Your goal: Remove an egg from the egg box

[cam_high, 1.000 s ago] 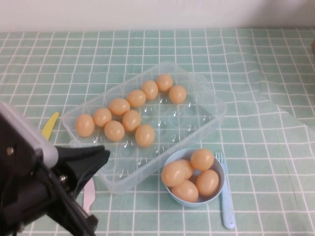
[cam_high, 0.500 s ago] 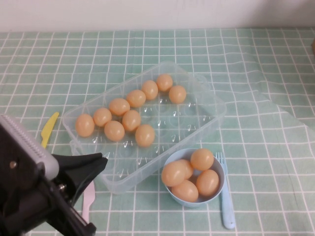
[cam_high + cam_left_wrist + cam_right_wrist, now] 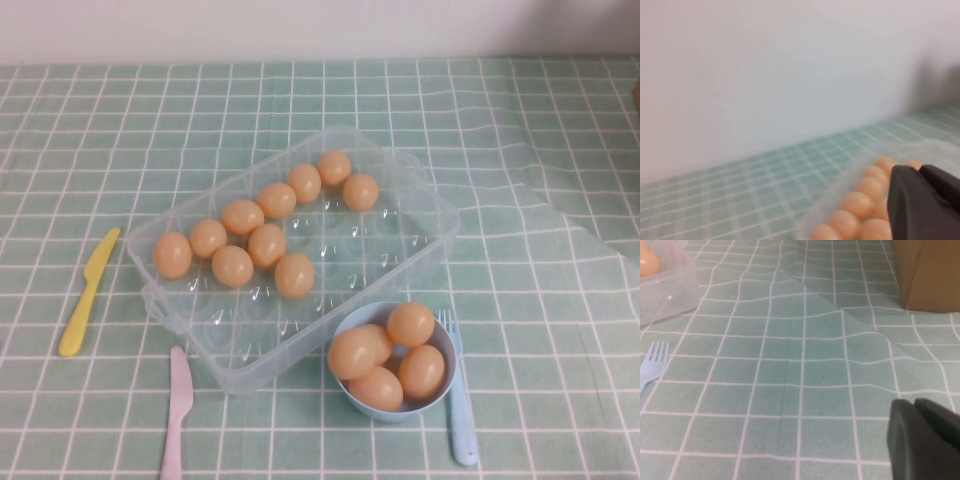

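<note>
The clear plastic egg box (image 3: 440, 215) lies mid-table in the high view and holds several orange-tan eggs (image 3: 267, 243) in two rows along its far-left side. Neither gripper shows in the high view. In the left wrist view my left gripper (image 3: 917, 172) is shut and empty, raised near the box, with a row of eggs (image 3: 860, 202) behind its tips. In the right wrist view my right gripper (image 3: 912, 405) is shut and empty over bare tablecloth, away from the corner of the box (image 3: 670, 290).
A light-blue bowl (image 3: 452, 385) with several eggs stands just in front of the box. A blue fork (image 3: 458, 400) lies to its right. A yellow knife (image 3: 88, 292) and a pink knife (image 3: 176, 410) lie front left. A brown box (image 3: 930, 270) stands to the right.
My left arm has pulled back out of the high view at the front left, uncovering the yellow and pink knives. The eggs and the box have not moved.
</note>
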